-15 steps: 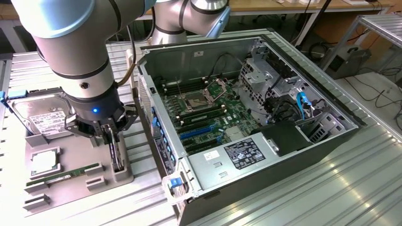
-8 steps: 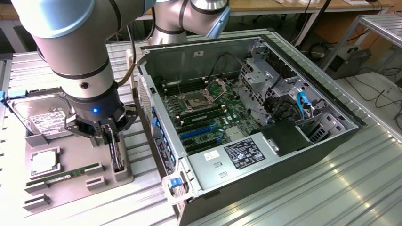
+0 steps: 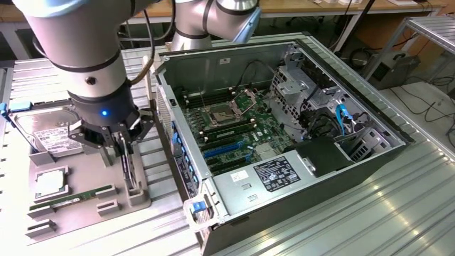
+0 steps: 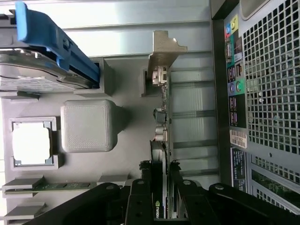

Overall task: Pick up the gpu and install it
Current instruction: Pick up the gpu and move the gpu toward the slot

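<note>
In the exterior view, the arm (image 3: 85,48) is reaching down over a grey tray (image 3: 135,201) that is sitting on the slatted metal bench (image 3: 398,202), just beside the open computer case (image 3: 213,69), on the exterior view's left. The hand (image 3: 122,148) is holding the top edge of the gpu (image 3: 131,172), which is standing on edge in a slot of the tray, on the side nearest the case. A hard drive (image 3: 46,136), a processor (image 3: 51,183) and a memory stick (image 3: 74,197) are lying in other parts of the tray.

In the wrist view, the hand (image 4: 160,166) is pinching the gpu (image 4: 162,129), with its black fingers (image 4: 140,197) pressing on both faces of the thin card. The card is sitting edge-on in the tray (image 4: 122,154), with its silver bracket (image 4: 164,51) at the far end. The perforated rear of the case (image 4: 269,93) is running alongside, near the card. The hard drive (image 4: 37,70), processor (image 4: 30,143) and memory stick (image 4: 61,185) are resting in the tray on the card's other side.
</note>
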You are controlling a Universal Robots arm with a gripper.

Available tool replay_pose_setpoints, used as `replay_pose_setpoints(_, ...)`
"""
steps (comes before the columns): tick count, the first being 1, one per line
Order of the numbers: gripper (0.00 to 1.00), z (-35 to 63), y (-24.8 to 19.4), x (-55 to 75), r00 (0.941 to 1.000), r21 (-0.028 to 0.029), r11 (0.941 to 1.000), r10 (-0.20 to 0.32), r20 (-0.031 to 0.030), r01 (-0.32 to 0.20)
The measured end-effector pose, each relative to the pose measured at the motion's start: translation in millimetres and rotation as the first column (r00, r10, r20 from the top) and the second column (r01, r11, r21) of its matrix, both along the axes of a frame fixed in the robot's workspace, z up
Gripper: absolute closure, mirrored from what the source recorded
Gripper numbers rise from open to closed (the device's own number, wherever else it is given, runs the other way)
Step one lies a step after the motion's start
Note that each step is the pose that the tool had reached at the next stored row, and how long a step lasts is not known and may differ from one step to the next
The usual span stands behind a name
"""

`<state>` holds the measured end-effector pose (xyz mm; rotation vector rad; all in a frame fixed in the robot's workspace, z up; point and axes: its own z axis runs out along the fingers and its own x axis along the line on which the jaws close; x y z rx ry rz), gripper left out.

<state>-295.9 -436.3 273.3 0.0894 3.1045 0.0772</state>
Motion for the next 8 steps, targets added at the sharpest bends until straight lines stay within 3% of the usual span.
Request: replay_pose_setpoints(8,0.74,41.9,-1.2,0.8,0.9998,0.0013,0.9998,0.022,-0.0022,-0.022)
